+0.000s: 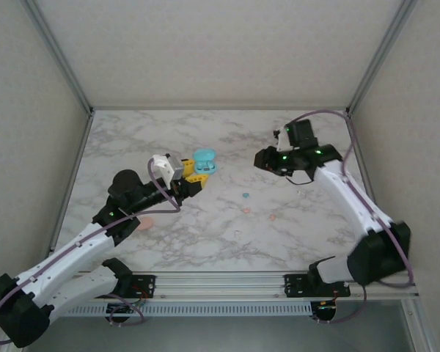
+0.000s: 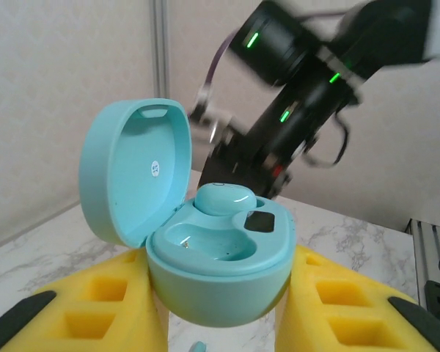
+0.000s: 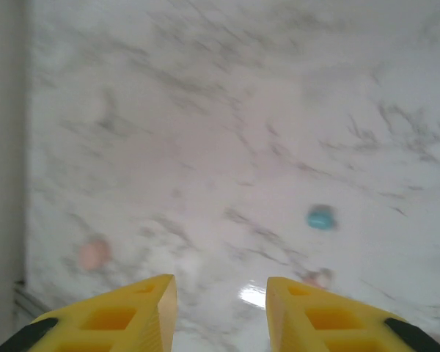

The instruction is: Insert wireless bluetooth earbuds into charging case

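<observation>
My left gripper (image 1: 196,176) (image 2: 220,297) is shut on the teal charging case (image 1: 204,160) (image 2: 218,271) and holds it above the table, upright, between the yellow fingers (image 2: 95,308). The case lid (image 2: 136,165) stands open. One teal earbud (image 2: 224,198) sits in the far slot; the near slot (image 2: 205,242) is bare. On the marble lie a teal earbud (image 1: 246,196) (image 3: 320,217) and two salmon-pink earbuds (image 1: 246,210) (image 1: 273,218) (image 3: 320,277) (image 3: 94,253). My right gripper (image 1: 267,158) (image 3: 221,282) hangs open above them with nothing between its fingers.
A pink case (image 1: 145,223) lies on the table at the left, partly under my left arm. The right arm (image 2: 293,125) looms just behind the held case. Grey walls and metal posts (image 1: 59,55) close in the marble table (image 1: 205,235).
</observation>
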Robot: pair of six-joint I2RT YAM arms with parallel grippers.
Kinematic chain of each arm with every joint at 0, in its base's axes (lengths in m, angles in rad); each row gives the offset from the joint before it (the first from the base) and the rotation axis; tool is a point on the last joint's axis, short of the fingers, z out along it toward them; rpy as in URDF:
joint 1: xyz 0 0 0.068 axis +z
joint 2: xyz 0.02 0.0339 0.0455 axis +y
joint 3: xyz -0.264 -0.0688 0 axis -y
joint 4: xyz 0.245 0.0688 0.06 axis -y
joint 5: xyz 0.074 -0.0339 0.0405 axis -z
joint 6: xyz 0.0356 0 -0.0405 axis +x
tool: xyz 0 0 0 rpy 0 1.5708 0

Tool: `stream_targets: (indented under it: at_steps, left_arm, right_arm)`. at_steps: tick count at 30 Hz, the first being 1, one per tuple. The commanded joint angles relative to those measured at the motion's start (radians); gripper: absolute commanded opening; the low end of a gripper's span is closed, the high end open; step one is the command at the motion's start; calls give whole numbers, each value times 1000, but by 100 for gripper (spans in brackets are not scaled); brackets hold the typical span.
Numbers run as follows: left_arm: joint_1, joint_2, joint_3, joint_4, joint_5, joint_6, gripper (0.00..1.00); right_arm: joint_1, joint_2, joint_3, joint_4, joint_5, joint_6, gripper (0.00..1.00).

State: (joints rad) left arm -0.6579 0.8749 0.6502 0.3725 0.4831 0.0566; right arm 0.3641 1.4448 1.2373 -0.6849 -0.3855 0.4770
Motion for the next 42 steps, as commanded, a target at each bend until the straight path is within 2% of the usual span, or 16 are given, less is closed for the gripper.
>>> stream_targets:
  at_steps: [1, 9, 15, 30, 42]
  left_arm:
    - [-8, -38, -1, -31, -26, 4, 29]
    - [-8, -71, -3, -55, -36, -6, 29]
    - [-9, -74, -1, -63, -37, -6, 29]
    - [-9, -57, 5, -60, -28, -3, 29]
    - [-10, -61, 0, -59, -29, -4, 29]
  right_arm:
    - [-2, 129, -30, -19, -1, -94, 39]
    - [12, 395, 48, -25, -23, -168, 42]
    - [33, 497, 96, -23, -47, -199, 42]
    - [63, 594, 128, -51, -78, -260, 40]
    - [104, 516, 70, -70, -69, -260, 36]
